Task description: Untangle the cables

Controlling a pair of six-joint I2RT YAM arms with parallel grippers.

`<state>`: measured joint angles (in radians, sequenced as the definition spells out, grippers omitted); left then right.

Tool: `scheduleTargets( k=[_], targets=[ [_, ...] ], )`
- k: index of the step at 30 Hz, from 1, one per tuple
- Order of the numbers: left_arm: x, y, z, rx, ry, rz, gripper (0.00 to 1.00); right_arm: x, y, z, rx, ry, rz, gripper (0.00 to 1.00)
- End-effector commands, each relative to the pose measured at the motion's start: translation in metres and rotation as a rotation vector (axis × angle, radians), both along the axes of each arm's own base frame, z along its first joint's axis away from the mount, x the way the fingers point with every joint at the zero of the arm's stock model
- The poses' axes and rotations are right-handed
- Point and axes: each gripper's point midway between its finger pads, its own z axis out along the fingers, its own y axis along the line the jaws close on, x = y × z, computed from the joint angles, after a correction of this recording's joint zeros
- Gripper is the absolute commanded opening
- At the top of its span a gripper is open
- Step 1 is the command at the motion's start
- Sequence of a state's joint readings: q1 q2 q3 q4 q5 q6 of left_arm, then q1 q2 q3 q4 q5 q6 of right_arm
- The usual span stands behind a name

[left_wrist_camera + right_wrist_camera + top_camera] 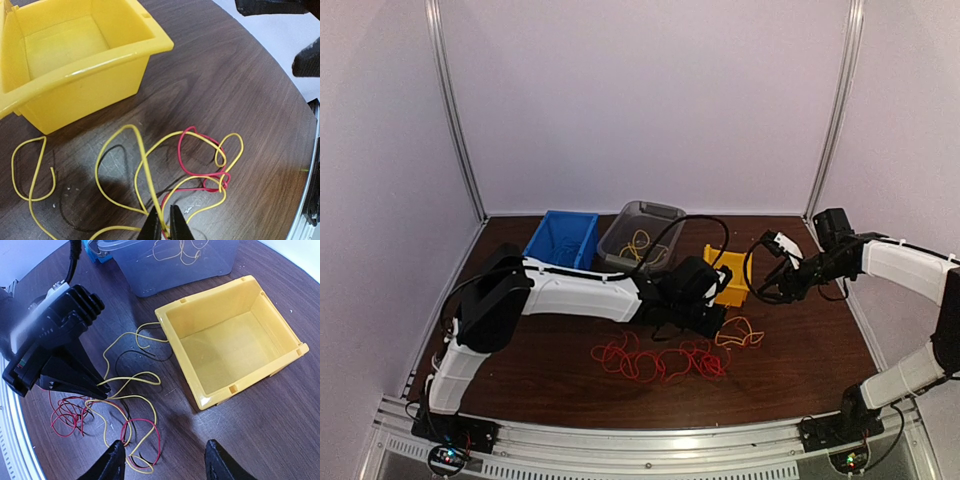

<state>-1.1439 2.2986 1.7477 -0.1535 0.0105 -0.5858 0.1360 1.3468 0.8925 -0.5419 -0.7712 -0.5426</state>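
Left wrist view: my left tool (165,227) is pinched shut on a thin yellow wire (142,165), down low on the dark wooden surface (225,75). I grip there because just ahead of the tips a thin red wire (192,162) knots through the yellow loops; my guess is that pulling this end slides it free. Yellow plastic bin (85,95) sits ahead-left, likely the drop spot. Right tool (165,447) hovers open off to the right of the same knot. Bigger red cable tangle (655,360) lies back beside the left tool.

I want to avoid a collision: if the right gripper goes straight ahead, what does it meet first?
Probably the bare table, between the wires and the yellow bin; depth is unclear.
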Motion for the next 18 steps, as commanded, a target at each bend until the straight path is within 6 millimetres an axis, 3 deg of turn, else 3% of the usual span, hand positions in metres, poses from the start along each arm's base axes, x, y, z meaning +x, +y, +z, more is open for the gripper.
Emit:
scheduleTargets(
  k=[1,5,14,18],
  targets=[
    [0.01,-0.013,0.021,-0.079,-0.021,-0.02,0.0,-0.003,0.002,0.004,0.019,-0.01,0.005,0.55],
    [0.012,-0.012,0.051,-0.11,-0.072,-0.03,0.0,-0.003,0.002,0.004,0.019,-0.013,0.006,0.55],
    [0.022,0.029,0.215,-0.256,-0.355,0.049,0.0,-0.004,0.003,-0.001,0.018,0.007,0.014,0.55],
    [0.02,0.047,0.255,-0.292,-0.419,0.075,0.0,-0.004,0.004,0.0,0.023,0.008,0.018,0.55]
  ],
)
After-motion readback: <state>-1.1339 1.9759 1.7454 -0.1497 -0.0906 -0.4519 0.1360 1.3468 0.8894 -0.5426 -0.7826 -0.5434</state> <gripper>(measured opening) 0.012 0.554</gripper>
